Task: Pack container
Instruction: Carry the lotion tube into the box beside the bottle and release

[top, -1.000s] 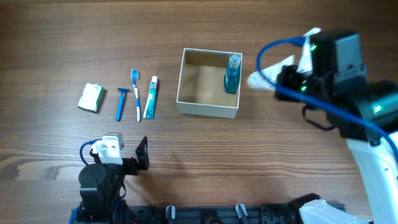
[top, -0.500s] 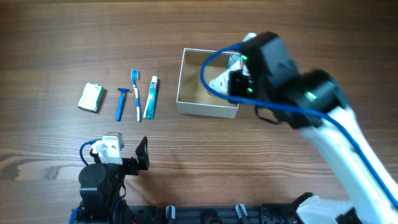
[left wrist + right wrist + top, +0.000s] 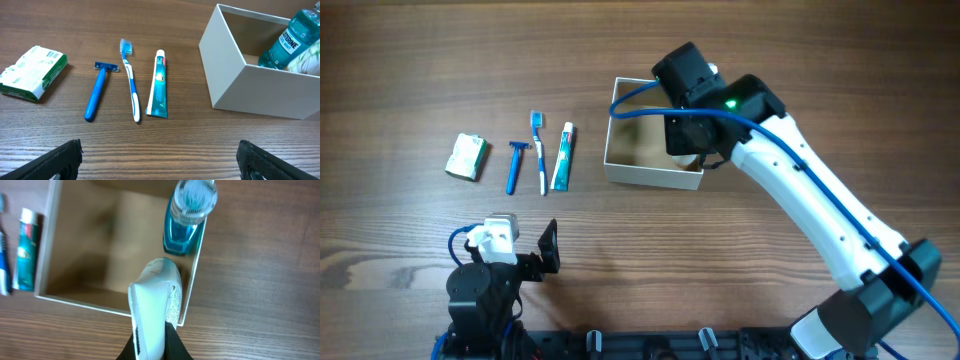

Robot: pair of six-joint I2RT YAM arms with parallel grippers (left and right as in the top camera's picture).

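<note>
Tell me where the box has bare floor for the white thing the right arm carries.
The container has bare floor along the wall nearest the toothpaste and across the middle. It is crowded only at the opposite wall: the mouthwash bottle stands in one corner, and the white item in the right pincer hangs near it.

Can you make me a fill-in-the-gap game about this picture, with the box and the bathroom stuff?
1. The only thing standing inside the container is a bottle of ____.
2. The toothbrush lies between the razor and the ____.
3. The right gripper holds a ____ item at the container, next to the bottle.

Missing words: mouthwash; toothpaste; white.
</note>
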